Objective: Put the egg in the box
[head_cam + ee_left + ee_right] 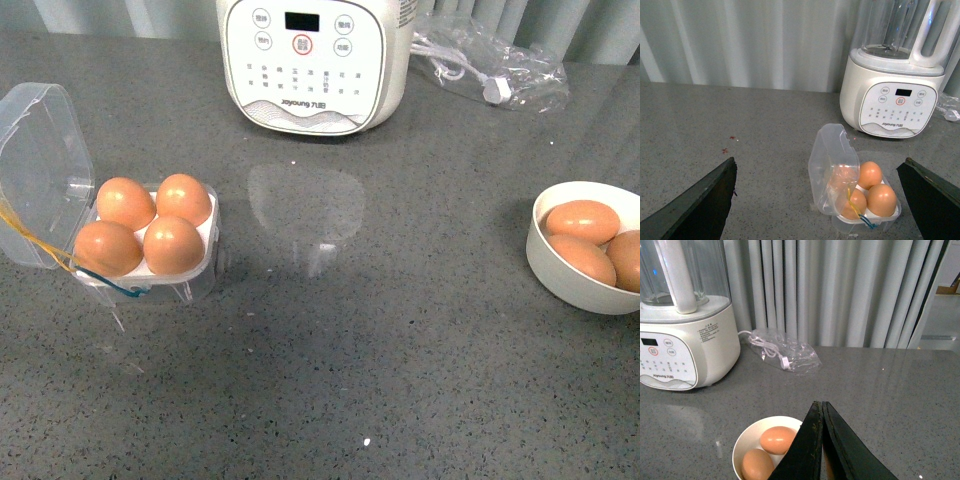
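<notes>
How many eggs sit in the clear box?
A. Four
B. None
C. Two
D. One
A: in the front view all four cells of the box hold brown eggs, and its lid is open.

It looks like a kitchen. A grey speckled stone countertop (400,350) carries a white Joyoung blender (305,60) with a touch panel. A pale pleated curtain (840,290) hangs behind the blender, and a bagged power cord (490,65) lies beside it. In front of it sit a clear egg box (40,170) and a white bowl (545,265) of brown eggs (583,220).
</notes>
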`<action>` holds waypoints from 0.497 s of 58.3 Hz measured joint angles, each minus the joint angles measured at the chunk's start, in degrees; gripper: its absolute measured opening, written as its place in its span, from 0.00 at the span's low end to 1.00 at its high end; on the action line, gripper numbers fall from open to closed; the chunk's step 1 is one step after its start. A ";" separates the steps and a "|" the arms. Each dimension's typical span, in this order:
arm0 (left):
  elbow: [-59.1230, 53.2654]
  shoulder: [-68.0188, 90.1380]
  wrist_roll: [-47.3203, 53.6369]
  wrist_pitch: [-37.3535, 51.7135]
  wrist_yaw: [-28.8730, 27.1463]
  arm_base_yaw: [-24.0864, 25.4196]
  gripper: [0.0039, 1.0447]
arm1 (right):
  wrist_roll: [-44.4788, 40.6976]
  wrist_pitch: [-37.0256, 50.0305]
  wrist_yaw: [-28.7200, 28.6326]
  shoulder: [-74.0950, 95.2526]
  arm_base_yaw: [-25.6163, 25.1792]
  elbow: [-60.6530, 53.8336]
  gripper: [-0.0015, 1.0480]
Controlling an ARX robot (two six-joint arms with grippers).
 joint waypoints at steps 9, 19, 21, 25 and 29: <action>0.00 0.00 -0.02 0.00 0.00 0.00 0.94 | 0.00 -4.26 0.00 -4.37 0.00 0.00 0.03; 0.00 0.00 -0.02 0.00 0.00 0.00 0.94 | 0.00 -7.08 -0.02 -7.26 0.00 0.00 0.03; 0.00 0.00 -0.02 0.00 0.00 0.00 0.94 | 0.00 -7.58 0.00 -7.72 0.00 0.00 0.03; 0.00 0.00 0.00 0.00 0.02 0.00 0.94 | 0.00 -8.70 0.00 -8.81 0.00 0.00 0.03; 0.00 0.00 -0.02 0.00 0.02 0.00 0.94 | 0.00 -9.55 0.00 -9.68 0.00 0.00 0.03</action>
